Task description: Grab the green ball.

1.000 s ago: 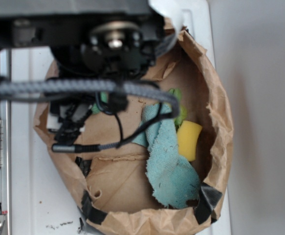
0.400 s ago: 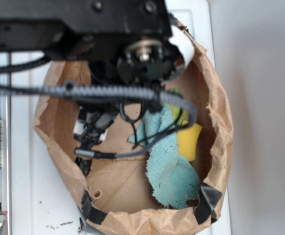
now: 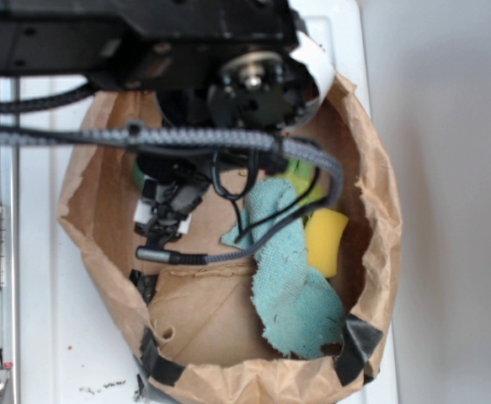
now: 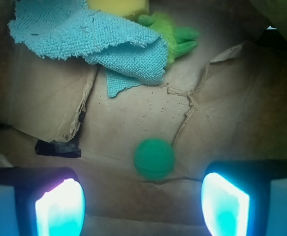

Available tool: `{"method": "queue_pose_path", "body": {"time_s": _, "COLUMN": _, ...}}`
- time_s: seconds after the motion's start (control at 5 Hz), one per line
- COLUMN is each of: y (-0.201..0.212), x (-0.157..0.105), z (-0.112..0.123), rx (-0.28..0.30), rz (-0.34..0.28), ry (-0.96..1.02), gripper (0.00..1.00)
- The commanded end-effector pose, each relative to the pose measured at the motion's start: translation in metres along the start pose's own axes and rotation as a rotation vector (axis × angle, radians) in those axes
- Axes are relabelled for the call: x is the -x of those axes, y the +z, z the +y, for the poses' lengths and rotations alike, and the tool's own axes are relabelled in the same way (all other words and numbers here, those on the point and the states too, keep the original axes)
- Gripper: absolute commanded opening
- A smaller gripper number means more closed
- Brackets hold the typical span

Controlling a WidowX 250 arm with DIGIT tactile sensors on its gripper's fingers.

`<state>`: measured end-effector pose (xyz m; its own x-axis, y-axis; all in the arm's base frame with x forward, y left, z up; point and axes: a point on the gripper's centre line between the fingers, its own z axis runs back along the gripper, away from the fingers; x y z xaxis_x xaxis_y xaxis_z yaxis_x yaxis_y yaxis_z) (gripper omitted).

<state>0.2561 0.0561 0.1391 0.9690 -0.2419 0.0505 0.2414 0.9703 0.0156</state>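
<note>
Brown paper lines the bag's floor, where we see the green ball [image 4: 154, 159] lying alone near our wide-open fingers [image 4: 60, 209], likely light, firm and apt to roll, so we would pinch it across its middle.

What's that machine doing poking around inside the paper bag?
The robot arm is reaching into a brown paper bag to pick up the green ball. Its gripper is open, one finger on each side, and the ball lies on the bag's floor just ahead of the gap, not touched. Farther off lie a blue cloth, a yellow sponge and a lime-green fuzzy thing.
</note>
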Motion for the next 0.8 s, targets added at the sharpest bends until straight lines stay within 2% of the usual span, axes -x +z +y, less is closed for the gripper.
{"method": "queue_pose_path", "body": {"time_s": 0.0, "y": 0.01, "x": -0.004, "z": 0.003, "rx": -0.015, "rz": -0.028, "ry": 0.014, "gripper": 1.0}}
{"method": "queue_pose_path", "body": {"time_s": 0.2, "y": -0.002, "x": 0.016, "z": 0.009, "rx": -0.015, "rz": -0.044, "ry": -0.017, "gripper": 1.0}}
{"method": "queue_pose_path", "body": {"time_s": 0.4, "y": -0.014, "x": 0.033, "z": 0.024, "rx": -0.01, "rz": -0.118, "ry": -0.038, "gripper": 1.0}}
{"method": "queue_pose_path", "body": {"time_s": 0.6, "y": -0.025, "x": 0.038, "z": 0.032, "rx": 0.001, "rz": -0.168, "ry": -0.045, "gripper": 1.0}}
